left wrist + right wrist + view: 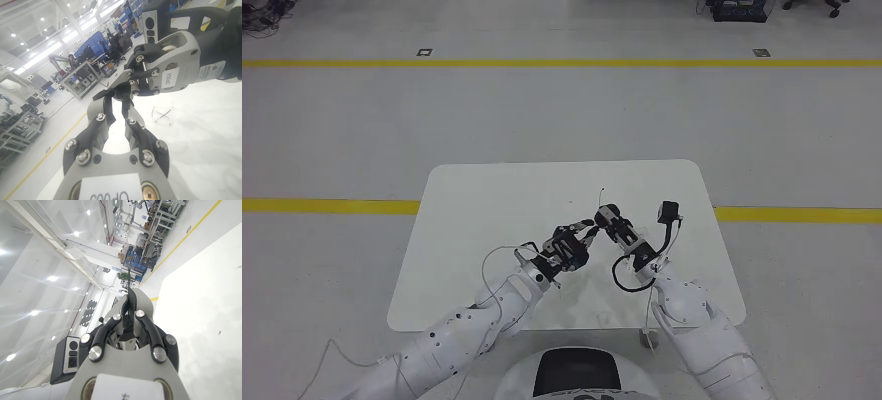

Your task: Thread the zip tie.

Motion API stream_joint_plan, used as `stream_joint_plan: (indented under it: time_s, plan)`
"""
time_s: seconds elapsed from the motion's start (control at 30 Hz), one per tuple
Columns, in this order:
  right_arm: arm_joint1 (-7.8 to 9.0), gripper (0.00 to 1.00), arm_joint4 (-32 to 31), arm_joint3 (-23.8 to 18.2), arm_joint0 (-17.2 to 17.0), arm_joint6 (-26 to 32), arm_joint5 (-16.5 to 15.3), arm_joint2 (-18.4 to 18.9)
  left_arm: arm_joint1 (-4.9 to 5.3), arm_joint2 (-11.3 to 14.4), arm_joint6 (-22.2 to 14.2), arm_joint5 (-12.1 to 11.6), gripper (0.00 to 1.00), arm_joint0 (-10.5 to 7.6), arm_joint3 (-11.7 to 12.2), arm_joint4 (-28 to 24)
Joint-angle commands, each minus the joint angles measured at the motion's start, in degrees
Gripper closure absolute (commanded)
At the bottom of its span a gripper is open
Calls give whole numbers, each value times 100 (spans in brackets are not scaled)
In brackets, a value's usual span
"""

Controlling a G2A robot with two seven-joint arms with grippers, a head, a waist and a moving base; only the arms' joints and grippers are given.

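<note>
1. While the two arms are meeting above the middle of the bench [492, 250] in the top view, the left hand [585, 233] and the right hand [598, 218] are pointing tip to tip. A thin dark length of the zip tie [602, 196] is sticking out past them toward the far edge, lifted clear of the surface.
2. In the left wrist view, the left hand [116, 92] is looking narrowed to a slim gap. It seems to be closing on a short dark stub of the zip tie [101, 94], probably the head end, though the right hand [118, 86] is crowding the same spot and making that hard to confirm. The bench [189, 132] is lying well below both. The head is likely behaving as a small hard block, so it is best gripped by its flat sides with the slot left open.
3. In the right wrist view, the right hand [130, 296] is closing fully on the strap of the zip tie [129, 279]. The free tail is poking straight out beyond its tips, over the bench. The strap is probably handling as light, slick and springy, bowing when pushed. Gripping close behind the tip is therefore giving the stiffest lead into the slot.
</note>
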Motion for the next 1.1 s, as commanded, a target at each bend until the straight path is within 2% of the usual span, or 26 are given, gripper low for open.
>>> stream_joint_plan:
  time_s: [0.0, 0.5, 0.63, 1.07]
  plan:
    - [1, 100, 5, 0, 0, 3, 0, -2, -6, -5, 13, -16, 86, 4, 6, 0]
    - [6, 100, 12, 8, 8, 10, 0, -16, -28, 14, 73, -94, 89, -26, 41, 0]
    - [8, 100, 10, 8, 8, 9, 0, -18, -31, 12, 71, -102, 100, -27, 46, 0]
    - [11, 100, 25, 16, 20, 15, 0, -28, -41, -9, 109, -143, 100, -18, 65, 0]
